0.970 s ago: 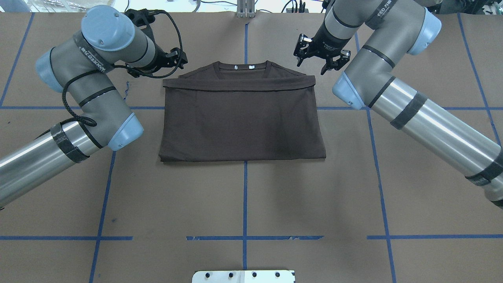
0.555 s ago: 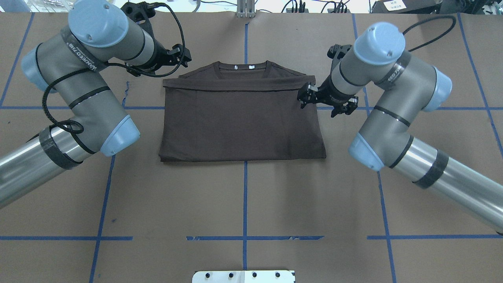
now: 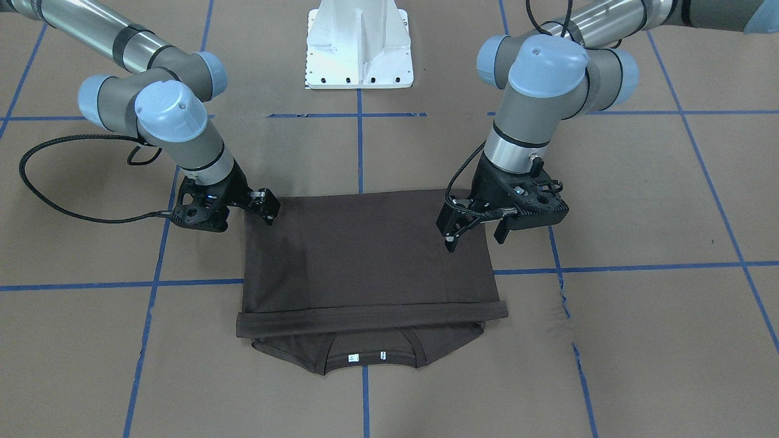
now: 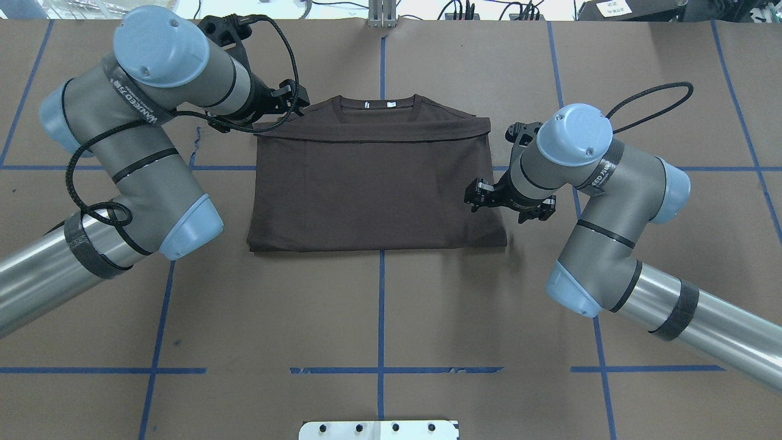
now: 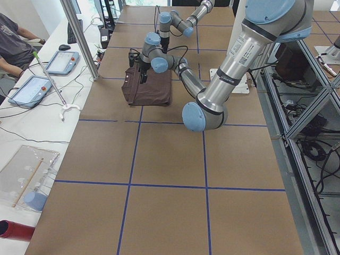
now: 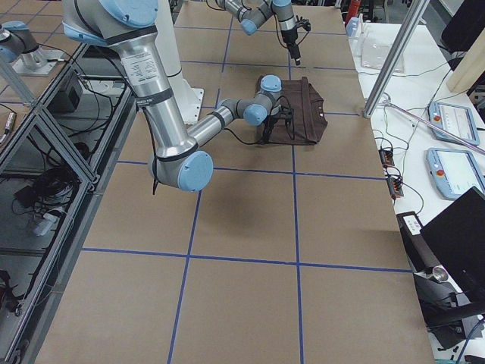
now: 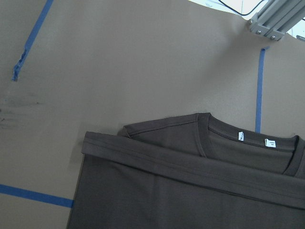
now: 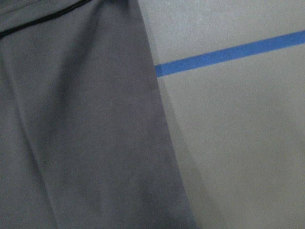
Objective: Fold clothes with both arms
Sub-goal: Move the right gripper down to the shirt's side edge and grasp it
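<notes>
The dark brown-grey T-shirt [image 4: 376, 195] lay folded into a rectangle at the middle of the brown table [image 4: 379, 318]. Its collar [image 4: 376, 101] and white neck tags [image 4: 391, 104] were on the side away from the robot, and a folded-over band [image 4: 372, 129] crossed it just below the collar. Over the last second the cloth had not shifted.

The right gripper [image 4: 506, 205] had travelled the most. A second before, it hung beyond the shirt's far right corner. It then passed over the right end of the band, and now it sat low at the shirt's right edge, nearer the robot. Its jaws stood spread and held nothing. Its wrist camera showed only that edge of the fabric and a blue tape line [image 8: 228, 55] on the table beside it, at close range.

The left gripper [image 3: 475, 242] had changed little, edging only slightly toward the shirt. It hung raised over the shirt's left part, fingers apart and empty, and its wrist camera looked down on the collar and the far left corner.
</notes>
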Tool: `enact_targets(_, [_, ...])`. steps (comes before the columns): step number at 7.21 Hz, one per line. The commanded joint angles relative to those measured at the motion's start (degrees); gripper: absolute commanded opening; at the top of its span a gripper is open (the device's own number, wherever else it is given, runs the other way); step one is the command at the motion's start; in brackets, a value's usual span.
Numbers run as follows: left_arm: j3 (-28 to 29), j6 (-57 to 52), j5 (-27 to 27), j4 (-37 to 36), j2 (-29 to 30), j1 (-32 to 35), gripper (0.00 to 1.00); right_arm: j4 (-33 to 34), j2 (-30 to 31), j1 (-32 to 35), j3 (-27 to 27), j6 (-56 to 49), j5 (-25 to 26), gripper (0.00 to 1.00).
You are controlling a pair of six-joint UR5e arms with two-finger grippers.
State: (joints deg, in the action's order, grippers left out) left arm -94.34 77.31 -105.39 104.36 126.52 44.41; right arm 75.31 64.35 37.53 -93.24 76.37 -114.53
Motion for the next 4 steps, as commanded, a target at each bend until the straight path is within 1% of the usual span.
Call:
enact_targets(1, [-0.1, 0.2, 0.0, 0.1, 0.0, -0.1, 1.00, 0.0, 0.1, -1.0, 0.4, -0.2, 0.1, 0.99])
enact_targets(2, [-0.1, 0.2, 0.0, 0.1, 0.1, -0.1, 1.00, 0.0, 0.1, -1.1, 0.5, -0.3, 0.1, 0.93])
enact_targets(3, [-0.1, 0.2, 0.0, 0.1, 0.0, -0.1, 1.00, 0.0, 0.1, -1.1, 0.6, -0.2, 0.1, 0.73])
enact_targets(4, [-0.1, 0.3, 0.0, 0.1, 0.2, -0.1, 1.00, 0.0, 0.1, -1.1, 0.6, -0.2, 0.1, 0.38])
